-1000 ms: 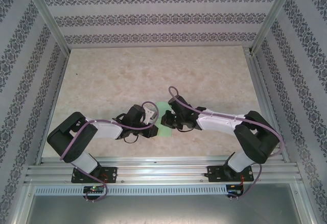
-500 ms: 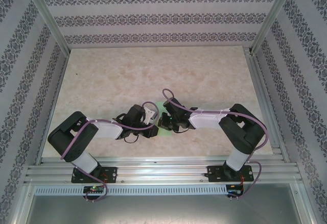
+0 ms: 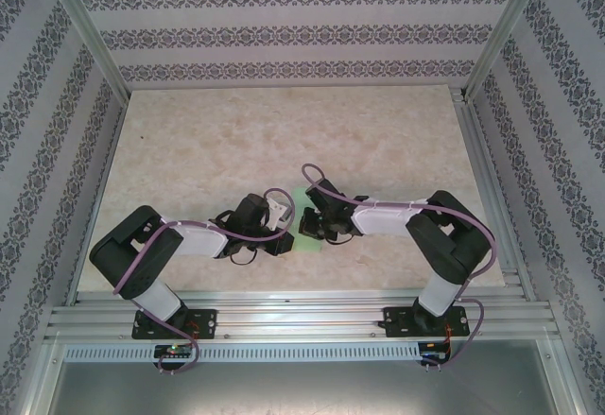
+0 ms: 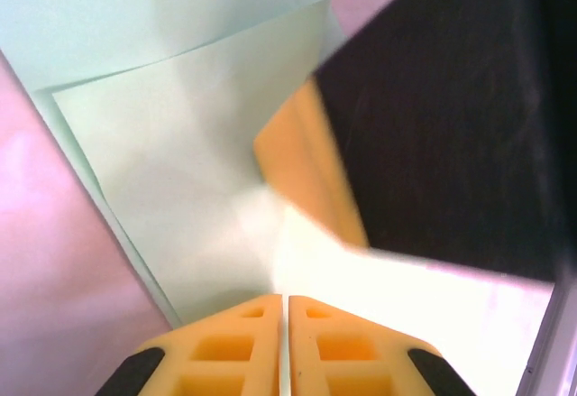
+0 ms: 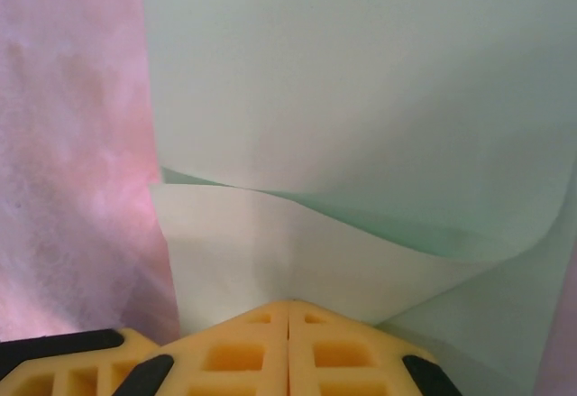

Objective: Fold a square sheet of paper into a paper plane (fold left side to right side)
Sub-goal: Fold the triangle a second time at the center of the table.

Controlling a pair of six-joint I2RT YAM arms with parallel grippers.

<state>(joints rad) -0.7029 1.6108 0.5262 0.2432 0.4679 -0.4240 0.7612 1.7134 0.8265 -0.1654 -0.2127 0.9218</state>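
top external view: both arms reach into the middle of the table, near its front edge, with the left gripper and right gripper almost nose to nose over the paper. on the left wrist cam i see the left gripper with jaws pressed together, tips at the paper, the other arm's orange finger just beside. right wrist cam: right gripper closed up too, tips at a pale flap, a mint layer of paper curling over it. can't tell if either actually pinches it.
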